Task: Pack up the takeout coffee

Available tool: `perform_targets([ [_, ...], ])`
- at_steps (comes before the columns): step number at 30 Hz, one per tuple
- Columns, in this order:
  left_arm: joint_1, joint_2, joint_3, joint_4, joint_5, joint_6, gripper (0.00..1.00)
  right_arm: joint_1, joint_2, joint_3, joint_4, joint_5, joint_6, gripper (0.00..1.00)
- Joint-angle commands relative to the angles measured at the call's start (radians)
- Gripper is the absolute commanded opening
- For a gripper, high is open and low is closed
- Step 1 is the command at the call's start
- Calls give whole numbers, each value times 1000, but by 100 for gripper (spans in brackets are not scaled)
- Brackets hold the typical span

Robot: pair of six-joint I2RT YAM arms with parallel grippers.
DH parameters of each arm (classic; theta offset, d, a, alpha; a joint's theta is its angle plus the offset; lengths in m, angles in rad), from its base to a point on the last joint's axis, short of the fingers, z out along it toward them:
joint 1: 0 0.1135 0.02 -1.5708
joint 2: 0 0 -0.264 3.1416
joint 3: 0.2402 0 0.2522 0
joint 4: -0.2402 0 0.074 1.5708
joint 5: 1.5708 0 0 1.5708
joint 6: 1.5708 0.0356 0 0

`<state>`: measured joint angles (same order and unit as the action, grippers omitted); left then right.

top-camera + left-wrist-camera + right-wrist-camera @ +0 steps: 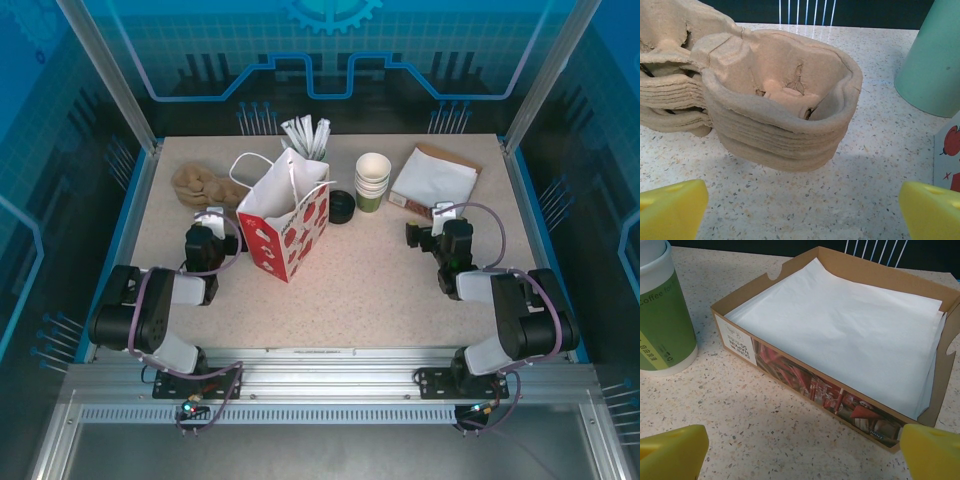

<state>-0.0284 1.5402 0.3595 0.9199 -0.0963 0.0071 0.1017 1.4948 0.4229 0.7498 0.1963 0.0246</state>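
My left pincer (800, 212) is released, its yellow fingertips (670, 210) wide apart with nothing between them, facing the stack of pulp cup carriers (780, 120) on the surface (865, 170). My right pincer (800, 452) is likewise spread and empty, facing the cardboard box of white napkins (840, 335). From above, I see a round black lid lying just beside the red-and-white paper bag (285, 215), between it and the stack of green cups (372, 182), apart from both pincers.
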Motion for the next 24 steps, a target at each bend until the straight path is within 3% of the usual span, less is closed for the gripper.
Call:
perform_targets([
  [1, 8, 9, 21, -2, 20, 14, 99, -16, 8, -9, 37, -15, -11, 100],
  [24, 7, 9, 23, -8, 22, 13, 99, -17, 8, -9, 37, -17, -12, 100],
])
